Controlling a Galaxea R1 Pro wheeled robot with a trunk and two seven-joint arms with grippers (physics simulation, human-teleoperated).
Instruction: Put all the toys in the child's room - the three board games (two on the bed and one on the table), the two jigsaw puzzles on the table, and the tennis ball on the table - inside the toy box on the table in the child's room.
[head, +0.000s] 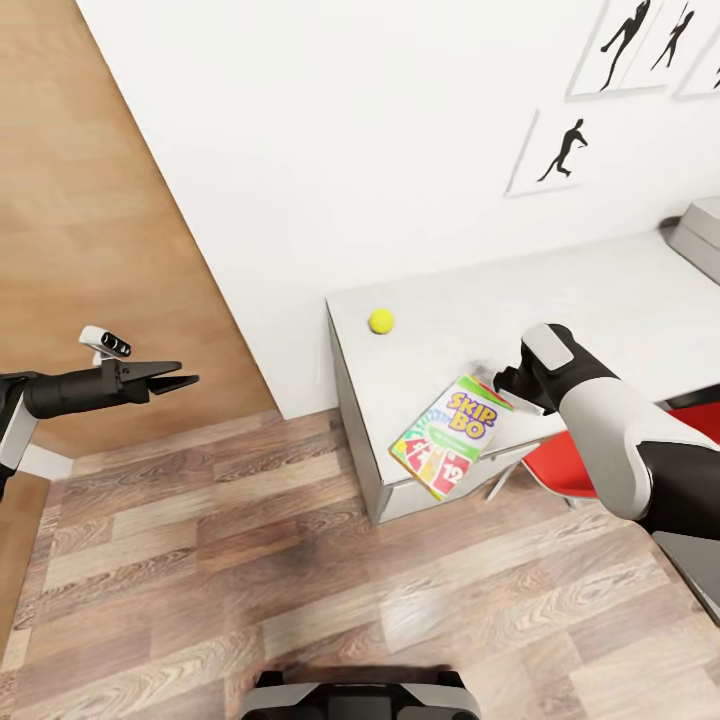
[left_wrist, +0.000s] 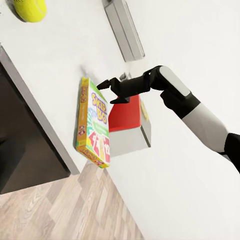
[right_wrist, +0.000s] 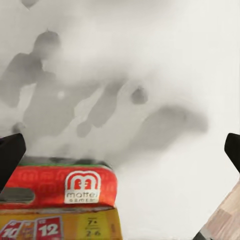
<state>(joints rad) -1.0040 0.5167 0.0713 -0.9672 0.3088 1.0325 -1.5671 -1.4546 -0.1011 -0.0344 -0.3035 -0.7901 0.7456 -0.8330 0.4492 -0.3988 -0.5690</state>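
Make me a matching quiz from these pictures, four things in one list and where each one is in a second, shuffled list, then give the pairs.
Things:
1. tennis ball
2. SKIP-BO box
3. left gripper
4. red chair

Places:
A. out over the wood floor, away from the table
B. tucked under the table's front edge
C. on the table top near its corner by the wall
D. overhanging the table's front edge, at the right gripper

Pairs: 1-C, 2-D, 3-A, 4-B
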